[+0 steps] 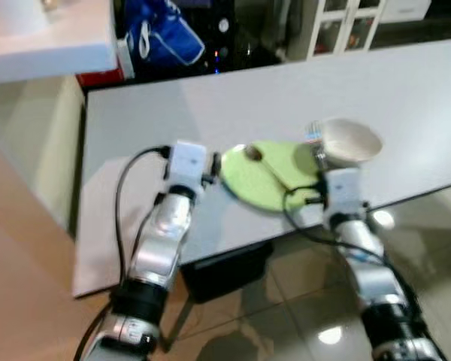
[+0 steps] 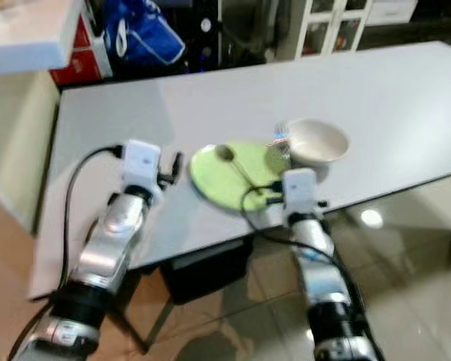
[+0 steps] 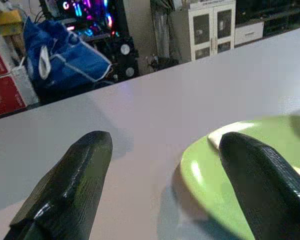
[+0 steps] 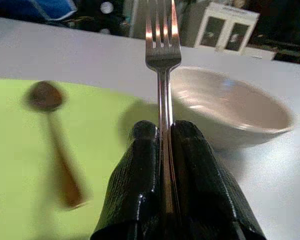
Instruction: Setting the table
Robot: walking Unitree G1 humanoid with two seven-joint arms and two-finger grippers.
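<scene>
Right gripper (image 4: 162,145) clamped on fork (image 4: 162,45), my carry grip, over plate (image 1: 267,180) by bowl (image 1: 351,143). Left gripper (image 3: 160,165) spread at plate rim.

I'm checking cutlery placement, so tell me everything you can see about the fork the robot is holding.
The fork looks like shiny silver metal, with four tines and a slim straight handle. The right end effector is shut on the handle, pinching it between both black fingers, so the tines stick out past the fingertips. It is held above the table, over the near edge of the green plate, with its tines beside the white bowl. It does not appear to touch anything besides the fingers.
</scene>
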